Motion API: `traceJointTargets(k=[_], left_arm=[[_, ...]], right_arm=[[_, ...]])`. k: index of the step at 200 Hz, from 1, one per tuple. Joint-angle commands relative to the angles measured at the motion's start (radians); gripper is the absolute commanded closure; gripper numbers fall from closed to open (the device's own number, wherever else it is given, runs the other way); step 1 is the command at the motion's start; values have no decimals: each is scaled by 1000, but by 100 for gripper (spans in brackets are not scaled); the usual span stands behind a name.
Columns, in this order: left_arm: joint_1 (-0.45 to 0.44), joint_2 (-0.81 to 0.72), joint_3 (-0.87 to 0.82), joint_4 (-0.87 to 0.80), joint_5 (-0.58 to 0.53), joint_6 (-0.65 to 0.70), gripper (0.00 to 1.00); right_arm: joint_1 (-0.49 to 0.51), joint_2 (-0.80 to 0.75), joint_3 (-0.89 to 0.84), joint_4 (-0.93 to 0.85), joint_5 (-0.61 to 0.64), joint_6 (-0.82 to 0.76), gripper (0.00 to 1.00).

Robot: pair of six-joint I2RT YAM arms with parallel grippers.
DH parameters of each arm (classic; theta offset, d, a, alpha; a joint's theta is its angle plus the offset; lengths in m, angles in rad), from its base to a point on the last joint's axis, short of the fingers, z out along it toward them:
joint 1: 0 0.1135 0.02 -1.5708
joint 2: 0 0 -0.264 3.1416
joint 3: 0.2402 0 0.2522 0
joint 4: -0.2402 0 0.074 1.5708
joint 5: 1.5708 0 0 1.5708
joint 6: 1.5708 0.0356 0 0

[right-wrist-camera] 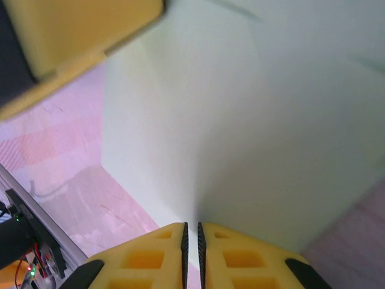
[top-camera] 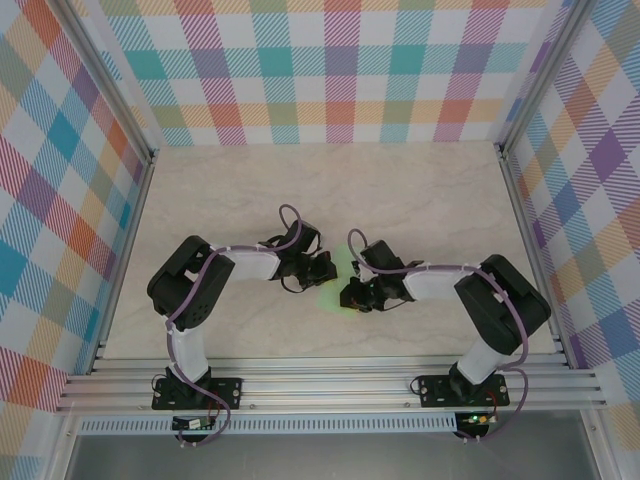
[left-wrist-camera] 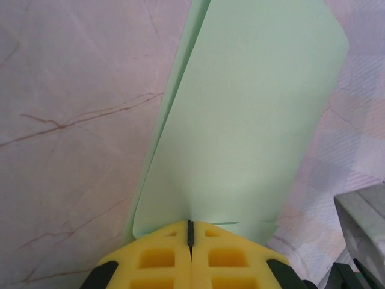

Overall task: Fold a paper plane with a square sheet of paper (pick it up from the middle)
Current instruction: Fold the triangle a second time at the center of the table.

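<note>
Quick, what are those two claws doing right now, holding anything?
Left gripper: shut, pinching the folded green paper.
Right gripper: jaws almost together, the paper running into the slit; whether it grips cannot be told.

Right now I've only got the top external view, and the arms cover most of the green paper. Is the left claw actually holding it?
Observer: Yes. In the left wrist view, the left claw is shut on the square sheet of paper, with its jaws pressed together at the sheet's near edge.
Operator: Is the sheet flat or folded?
Observer: Doubled over. A second layer shows along its left side in that view.
Operator: And the right claw?
Observer: In the right wrist view, the right claw has a thin slit between its jaws and the paper runs down to that slit. I can't tell whether it is gripping.
</note>
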Motion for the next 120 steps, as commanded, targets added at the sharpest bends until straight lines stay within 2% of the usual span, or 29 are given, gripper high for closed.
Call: traceJointTargets(k=[1,69,108,120], left_arm=[[-4,14,-25,-10,-47,-11,100],[-5,16,-27,-8,-47,-13,100],[-4,18,-26,-2,-40,-14,100],[-6,14,-26,4,-32,-18,100]], right_arm=[[11,-28,-39,-70,-30,-38,84],[18,-73,-94,-76,-40,-42,83],[18,-113,-115,-122,3,-44,82],[18,-142,-101,-145,21,-37,79]])
